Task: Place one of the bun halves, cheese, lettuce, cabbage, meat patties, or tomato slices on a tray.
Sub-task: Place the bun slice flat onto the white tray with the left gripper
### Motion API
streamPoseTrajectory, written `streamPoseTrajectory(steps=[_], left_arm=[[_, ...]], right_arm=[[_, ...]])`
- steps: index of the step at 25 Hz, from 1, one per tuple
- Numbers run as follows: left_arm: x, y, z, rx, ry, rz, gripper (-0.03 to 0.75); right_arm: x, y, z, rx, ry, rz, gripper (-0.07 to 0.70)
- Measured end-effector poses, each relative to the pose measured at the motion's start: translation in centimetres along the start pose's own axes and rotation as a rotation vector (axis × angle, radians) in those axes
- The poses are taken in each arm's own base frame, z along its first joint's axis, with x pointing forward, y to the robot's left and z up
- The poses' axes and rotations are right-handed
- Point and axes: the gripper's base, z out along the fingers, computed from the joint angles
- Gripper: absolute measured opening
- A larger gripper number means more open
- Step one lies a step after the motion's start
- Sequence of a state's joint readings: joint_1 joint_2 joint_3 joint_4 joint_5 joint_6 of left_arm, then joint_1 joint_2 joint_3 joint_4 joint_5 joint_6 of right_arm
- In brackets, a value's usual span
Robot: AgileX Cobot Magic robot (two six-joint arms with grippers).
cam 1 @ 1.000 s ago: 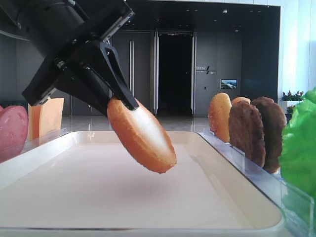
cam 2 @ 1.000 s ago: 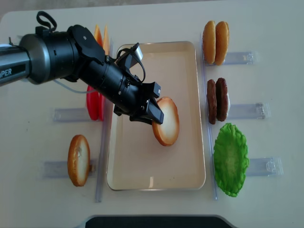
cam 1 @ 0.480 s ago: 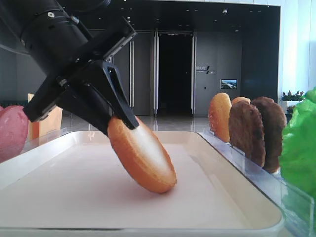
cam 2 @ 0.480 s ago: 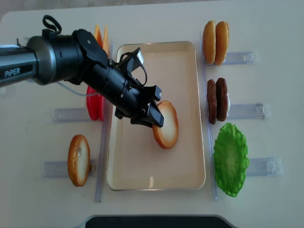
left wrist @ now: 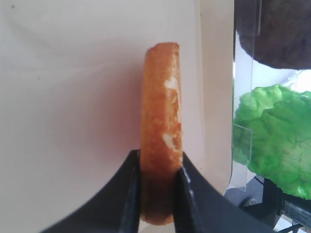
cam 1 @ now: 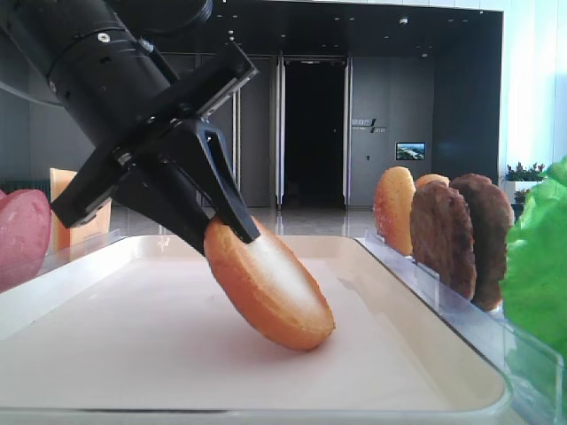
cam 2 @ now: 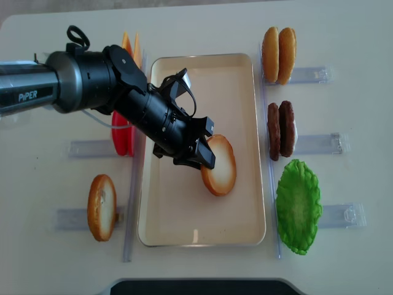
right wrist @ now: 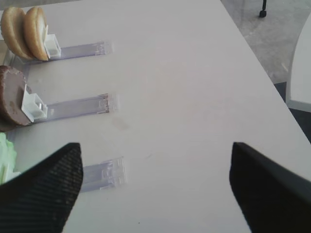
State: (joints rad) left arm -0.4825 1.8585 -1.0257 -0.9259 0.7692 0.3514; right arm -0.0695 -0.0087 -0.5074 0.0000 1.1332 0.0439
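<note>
Bun half: golden crust, pale face, tilted on tray | left jaws clamp its rim

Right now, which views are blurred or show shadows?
Right wrist view: the claw fingertips are near, dark and out of focus. Left wrist view: the bun half casts a reddish shadow on the tray. Low exterior view: the lettuce at the edge looks soft.
</note>
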Motion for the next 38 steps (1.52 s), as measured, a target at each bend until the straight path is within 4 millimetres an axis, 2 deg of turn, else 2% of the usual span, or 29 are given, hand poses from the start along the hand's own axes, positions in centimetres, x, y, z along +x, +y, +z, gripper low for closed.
streamPoseTrajectory(steps=[6, 12, 18, 22, 30, 38], left_arm=[[0.0, 0.0, 0.0, -0.004, 0.002, -0.016, 0.13], [0.3, 0.7, 0.0, -0.079, 0.034, -0.048, 0.132], [0.5, 0.9, -0.1, -0.102, 0.056, -0.044, 0.165], [0.5, 1.0, -0.1, -0.109, 0.06, -0.036, 0.211], [0.6, 1.1, -0.1, -0.121, 0.062, -0.023, 0.411], [1.2, 1.4, -0.2, -0.153, 0.13, -0.026, 0.442]], right_arm=[[0.0, 0.0, 0.0, 0.0, 0.0, 0.0, 0.584], [0.0, 0.0, 0.0, 0.0, 0.0, 0.0, 0.584], [0.0, 0.0, 0.0, 0.0, 0.0, 0.0, 0.584], [0.0, 0.0, 0.0, 0.0, 0.0, 0.0, 0.584], [0.0, 0.0, 0.0, 0.0, 0.0, 0.0, 0.584], [0.0, 0.0, 0.0, 0.0, 0.0, 0.0, 0.584]])
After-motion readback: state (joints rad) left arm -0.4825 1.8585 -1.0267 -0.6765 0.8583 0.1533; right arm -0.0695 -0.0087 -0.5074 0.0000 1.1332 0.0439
